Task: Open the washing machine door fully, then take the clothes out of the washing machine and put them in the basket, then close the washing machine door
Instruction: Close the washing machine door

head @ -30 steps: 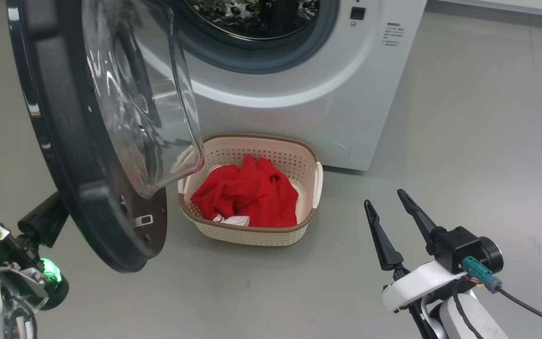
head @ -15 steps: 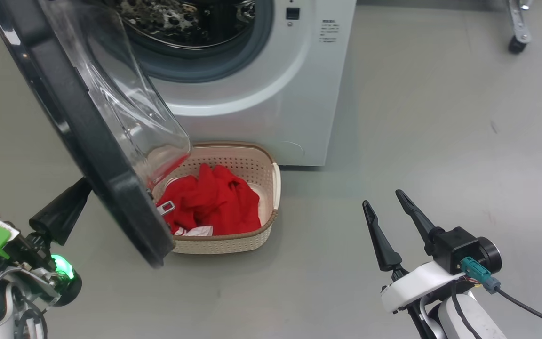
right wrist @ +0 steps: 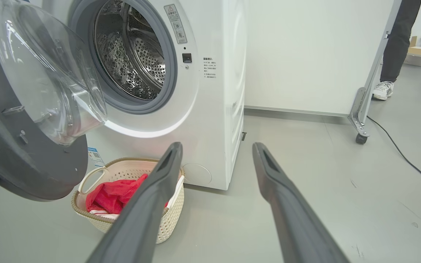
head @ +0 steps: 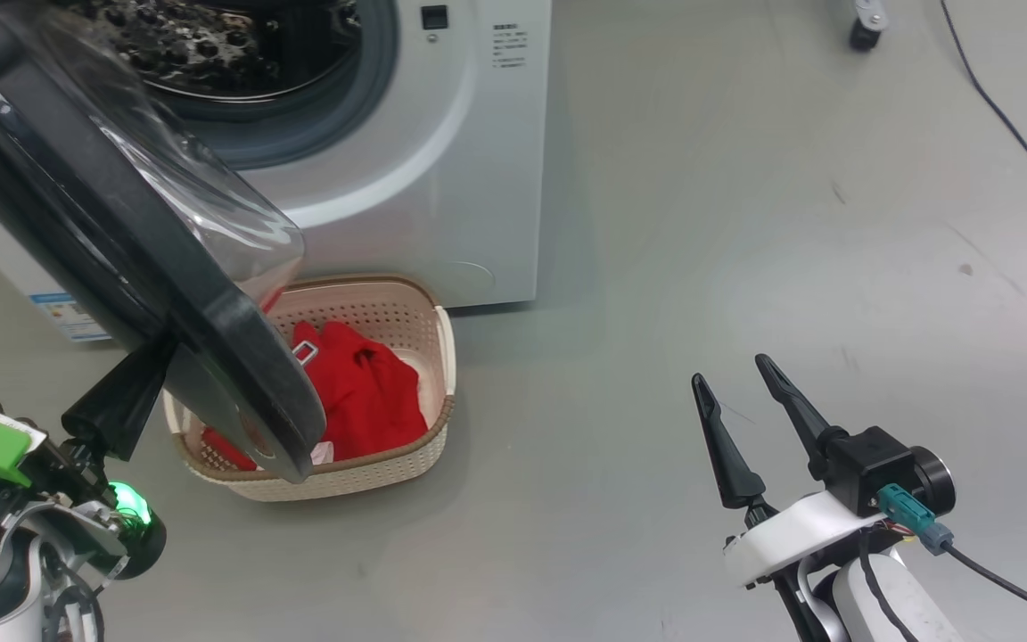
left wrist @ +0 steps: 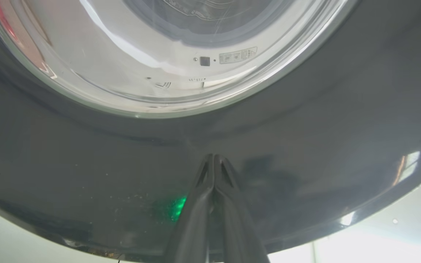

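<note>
The white washing machine (head: 442, 178) stands with its drum (right wrist: 137, 62) showing no clothes. The washing machine door (head: 121, 259) hangs part-open, its black rim over the left side of the basket (head: 362, 464). My left gripper (head: 135, 392) is shut with nothing in it. Its tips press on the door's glossy outer rim (left wrist: 305, 146) just below the glass. In the cream basket (right wrist: 86, 212) in front of the machine lie the red clothes (head: 371, 392) (right wrist: 112, 195), with a bit of white fabric (head: 324, 452). My right gripper (head: 730, 369) (right wrist: 216, 146) is open and holds nothing, above the floor to the right.
A blue label (head: 63, 312) shows low on the machine's front. At the back right are a wheeled stand leg (right wrist: 360, 109), a black cable (head: 1004, 116) on the floor, and a person's leg and shoe (right wrist: 382, 89). Grey floor spreads right of the basket.
The head camera has turned, shifting the whole picture left. The door has swung further toward the machine, now over the basket's left part, with my shut left gripper behind it. The right gripper has moved sideways.
</note>
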You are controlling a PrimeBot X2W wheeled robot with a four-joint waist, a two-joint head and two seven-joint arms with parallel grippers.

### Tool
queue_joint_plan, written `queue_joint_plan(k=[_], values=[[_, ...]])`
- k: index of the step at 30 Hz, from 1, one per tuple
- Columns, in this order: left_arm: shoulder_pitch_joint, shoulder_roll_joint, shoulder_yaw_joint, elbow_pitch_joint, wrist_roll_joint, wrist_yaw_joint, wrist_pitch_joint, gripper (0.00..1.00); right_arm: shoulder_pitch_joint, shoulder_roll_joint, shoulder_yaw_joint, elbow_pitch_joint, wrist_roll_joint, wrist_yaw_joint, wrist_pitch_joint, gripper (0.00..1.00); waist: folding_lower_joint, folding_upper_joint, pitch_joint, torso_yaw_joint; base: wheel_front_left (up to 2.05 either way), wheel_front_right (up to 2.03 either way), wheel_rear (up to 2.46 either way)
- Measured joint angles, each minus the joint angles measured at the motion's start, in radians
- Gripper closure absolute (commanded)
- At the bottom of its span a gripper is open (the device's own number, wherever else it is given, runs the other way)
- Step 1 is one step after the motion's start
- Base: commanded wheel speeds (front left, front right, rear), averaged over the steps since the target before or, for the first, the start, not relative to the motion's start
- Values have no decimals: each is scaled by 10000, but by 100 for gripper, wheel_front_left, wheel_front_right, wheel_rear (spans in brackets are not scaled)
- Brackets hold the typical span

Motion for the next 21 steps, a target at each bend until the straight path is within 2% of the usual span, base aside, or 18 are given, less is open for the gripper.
queue_joint_plan(k=[21], values=[[-867, -50, -165, 1143, -629, 0, -2027, 100, -21, 35, -33, -81, 94, -73, 0, 0, 0, 0, 368, -1763, 0, 0, 0]])
